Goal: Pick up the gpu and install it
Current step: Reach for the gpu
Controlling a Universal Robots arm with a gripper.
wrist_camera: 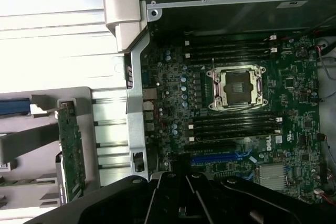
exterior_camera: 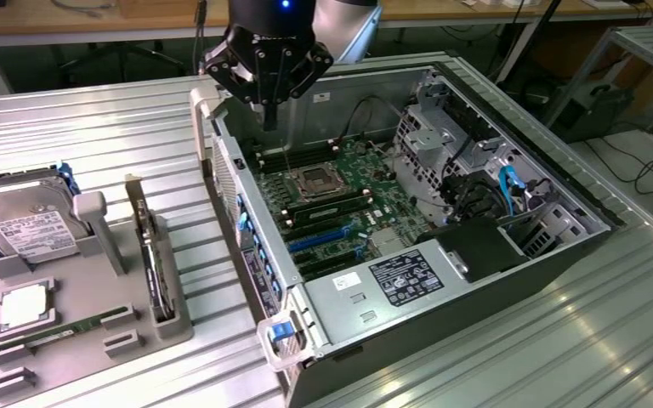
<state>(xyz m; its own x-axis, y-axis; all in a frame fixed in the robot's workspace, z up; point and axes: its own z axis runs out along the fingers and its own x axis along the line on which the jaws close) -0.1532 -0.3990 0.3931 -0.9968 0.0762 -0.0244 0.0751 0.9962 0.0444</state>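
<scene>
The gpu (exterior_camera: 150, 255) is a thin green card standing on edge in a slot of the grey holder (exterior_camera: 88, 340) on the table, at the exterior view's left of the open computer case (exterior_camera: 440, 255). In the wrist view the gpu (wrist_camera: 71, 148) shows its green edge beside the case's side wall. My gripper (exterior_camera: 269, 119) hangs over the case's far left corner, above the motherboard (exterior_camera: 343, 200). Its fingers meet in a point, shut on nothing. It is well apart from the gpu. Blue card slots (exterior_camera: 320, 240) (wrist_camera: 220, 157) lie below the processor socket (wrist_camera: 239, 86).
A silver hard drive (exterior_camera: 26, 225) with a white label stands in the holder's far end. A processor chip (exterior_camera: 20, 308) and a narrow memory stick (exterior_camera: 60, 333) lie nearer the front. Cables (exterior_camera: 496, 191) and metal cages fill the case's right side.
</scene>
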